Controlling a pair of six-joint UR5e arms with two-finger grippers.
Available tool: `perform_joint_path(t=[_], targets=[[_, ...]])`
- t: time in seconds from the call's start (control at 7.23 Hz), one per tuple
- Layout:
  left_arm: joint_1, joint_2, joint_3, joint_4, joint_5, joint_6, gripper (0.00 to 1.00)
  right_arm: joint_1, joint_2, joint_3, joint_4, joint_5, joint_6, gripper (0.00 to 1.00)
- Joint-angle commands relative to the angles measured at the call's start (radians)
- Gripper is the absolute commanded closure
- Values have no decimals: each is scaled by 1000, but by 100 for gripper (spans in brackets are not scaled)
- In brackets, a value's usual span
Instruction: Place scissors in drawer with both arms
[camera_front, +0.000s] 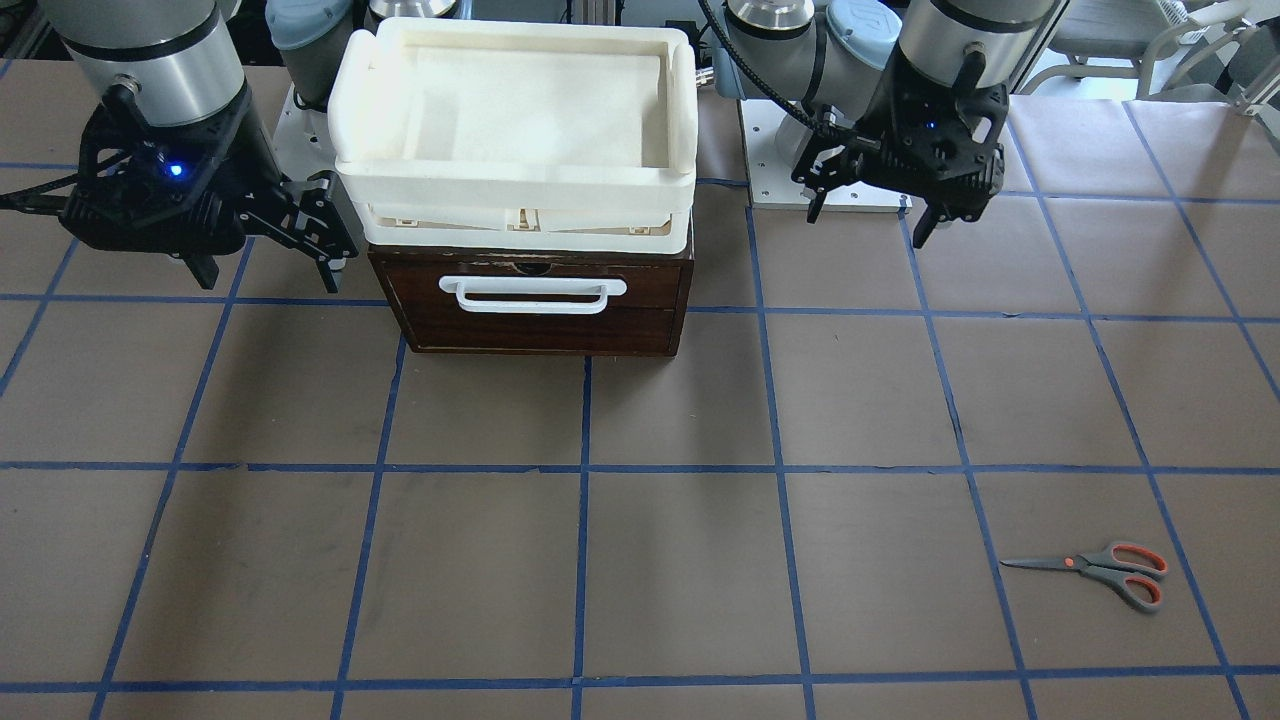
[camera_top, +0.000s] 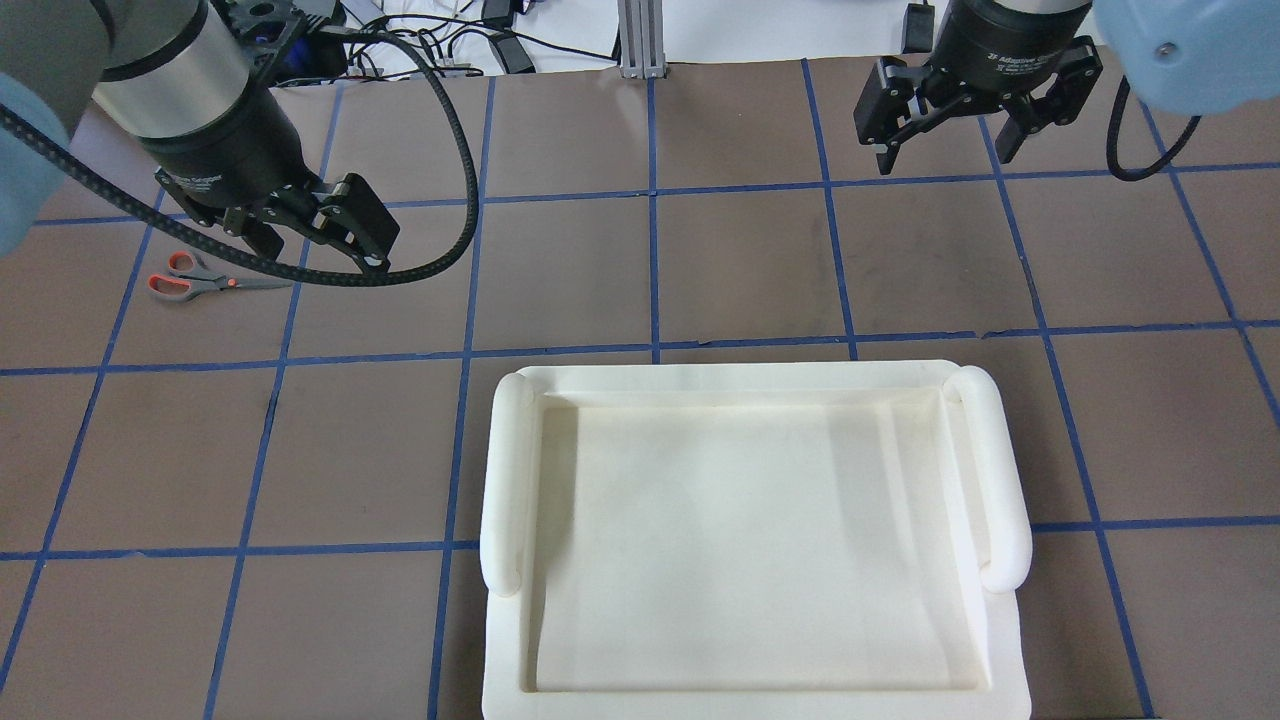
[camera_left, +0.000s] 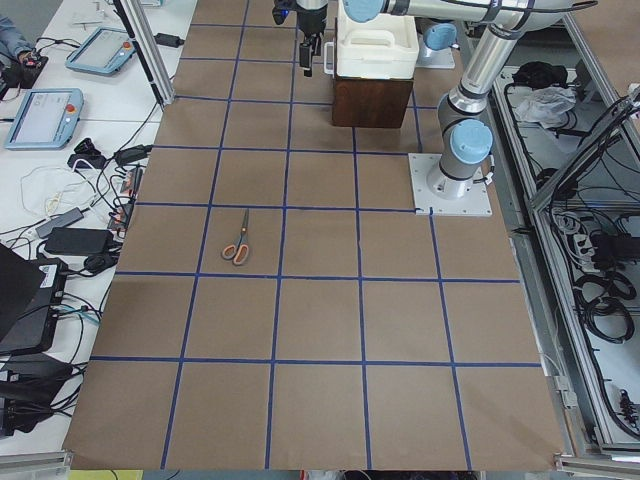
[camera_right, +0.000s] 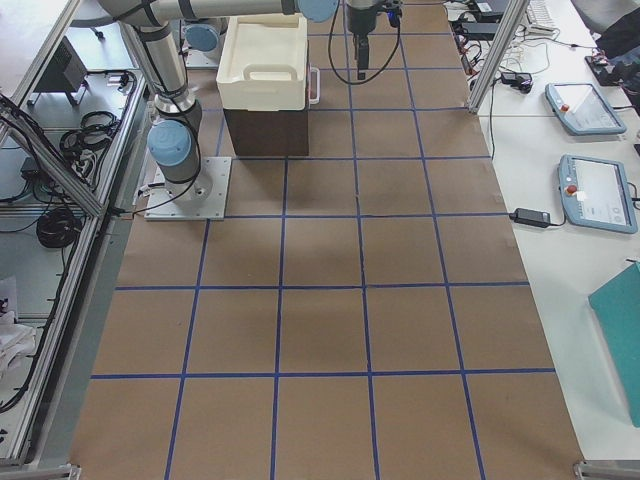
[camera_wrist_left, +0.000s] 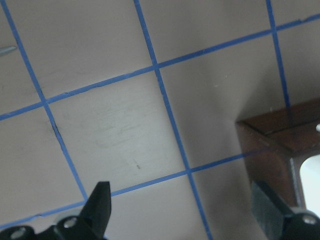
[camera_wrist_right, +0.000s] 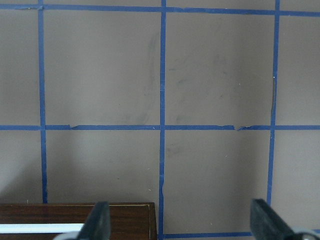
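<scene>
- Small grey-handled, orange-lined scissors (camera_front: 1098, 573) lie flat on the brown papered table (camera_front: 640, 560), at four o'clock from the drawer, well apart; untouched.
- Dark brown wooden drawer with white bar handle (camera_front: 531, 296) appears shut; white foam tray (camera_front: 515, 120) sits on top.
- Left black two-finger gripper (camera_front: 868, 205) and right black two-finger gripper (camera_front: 270, 258): both spread wide, empty, flanking the drawer.
- Judgement: opening step; next, one arm pulls the handle, the other fetches the scissors.

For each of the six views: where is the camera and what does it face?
Front-facing: across the table, facing the robot; drawer, both grippers.
Overhead: behind the robot; white tray, scissors.
Exterior left: table end; scissors, near arm.
Exterior right: opposite end; drawer.
Left wrist: downward; drawer corner.
Right wrist: downward; drawer edge.
Shared: both wrist views show the drawer.
</scene>
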Motion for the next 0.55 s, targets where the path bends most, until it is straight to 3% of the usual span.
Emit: perform_joint_path(t=[0.0, 0.14, 0.28, 0.42], targets=[[39, -86, -11, 42, 69, 266, 0, 3, 8, 2, -9, 5, 219, 0], [39, -117, -4, 183, 97, 260, 0, 5, 18, 26, -3, -3, 426, 0], [42, -129, -13, 216, 94, 284, 0, 8, 25, 33, -13, 6, 614, 0], [48, -163, -36, 215, 155, 428, 0, 16, 49, 34, -50, 12, 834, 0]])
